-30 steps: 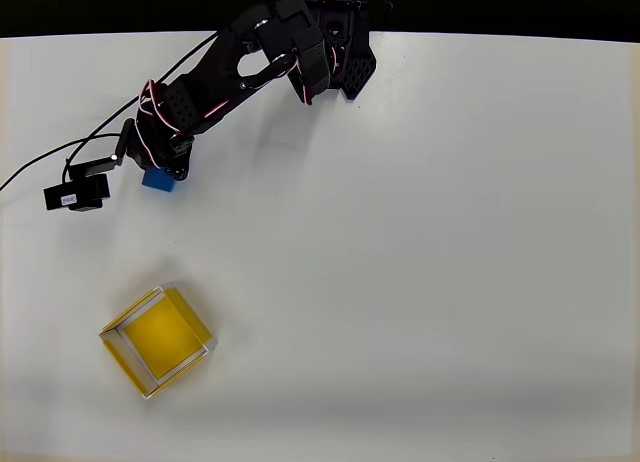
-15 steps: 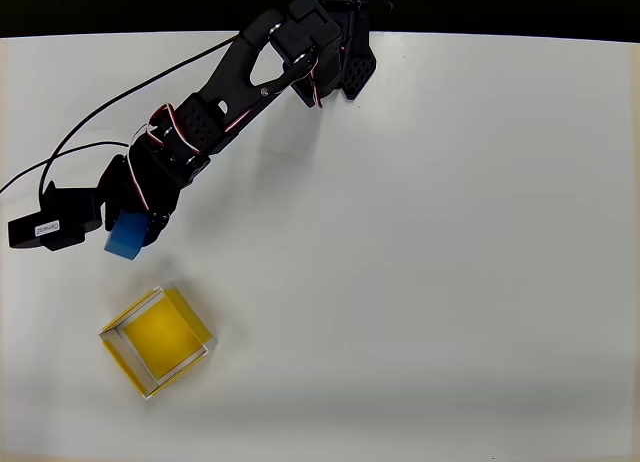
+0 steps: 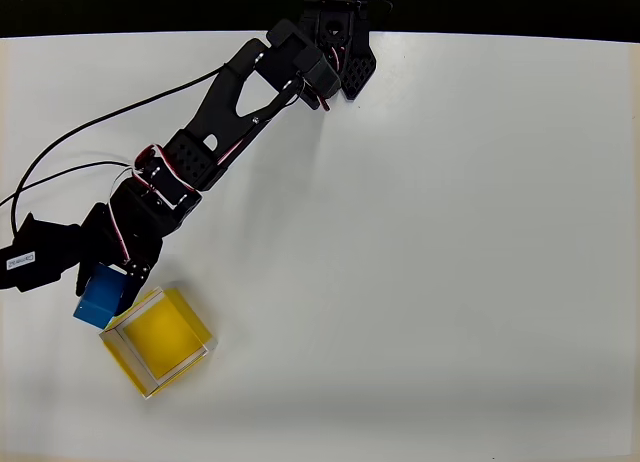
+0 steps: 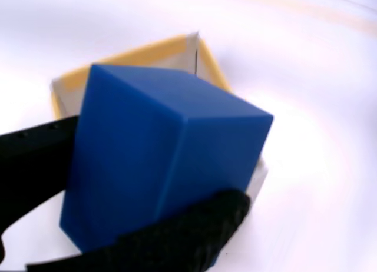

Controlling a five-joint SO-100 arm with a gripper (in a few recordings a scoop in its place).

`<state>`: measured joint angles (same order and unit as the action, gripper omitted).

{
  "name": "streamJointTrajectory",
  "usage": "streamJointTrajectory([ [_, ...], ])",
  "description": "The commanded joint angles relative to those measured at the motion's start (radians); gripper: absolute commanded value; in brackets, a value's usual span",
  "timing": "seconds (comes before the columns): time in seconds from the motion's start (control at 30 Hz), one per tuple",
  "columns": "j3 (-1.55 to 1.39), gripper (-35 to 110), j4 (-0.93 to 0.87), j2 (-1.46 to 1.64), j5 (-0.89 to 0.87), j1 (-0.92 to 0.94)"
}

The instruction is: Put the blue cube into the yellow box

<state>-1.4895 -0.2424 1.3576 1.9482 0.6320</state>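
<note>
Jaws clamped on the cube (image 3: 98, 300), held above the bench (image 3: 450, 232) at the box's (image 3: 157, 340) upper-left corner in the overhead view. Wrist view: cube (image 4: 159, 160) in front of the box (image 4: 147, 51).

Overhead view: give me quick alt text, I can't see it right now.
The black arm's tool holds the blue cube just beyond the yellow box's upper-left corner, not yet over its floor. The box sits lower left on the white table.

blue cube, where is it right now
The blue cube is held in the end effector at the left of the overhead view, just off the upper-left wall of the yellow box, not yet over its floor.
</note>
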Motion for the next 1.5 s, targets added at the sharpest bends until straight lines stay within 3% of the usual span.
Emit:
streamJointTrajectory([
  [0.0, 0.236, 19, 0.035, 0.000, -0.032, -0.017],
  [0.23, 0.367, 19, 0.032, -0.140, -0.089, -0.054],
  [1.13, 0.382, 20, 0.097, -0.376, -0.233, -0.147],
  [1.47, 0.380, 35, 0.055, -0.380, -0.261, -0.144],
])
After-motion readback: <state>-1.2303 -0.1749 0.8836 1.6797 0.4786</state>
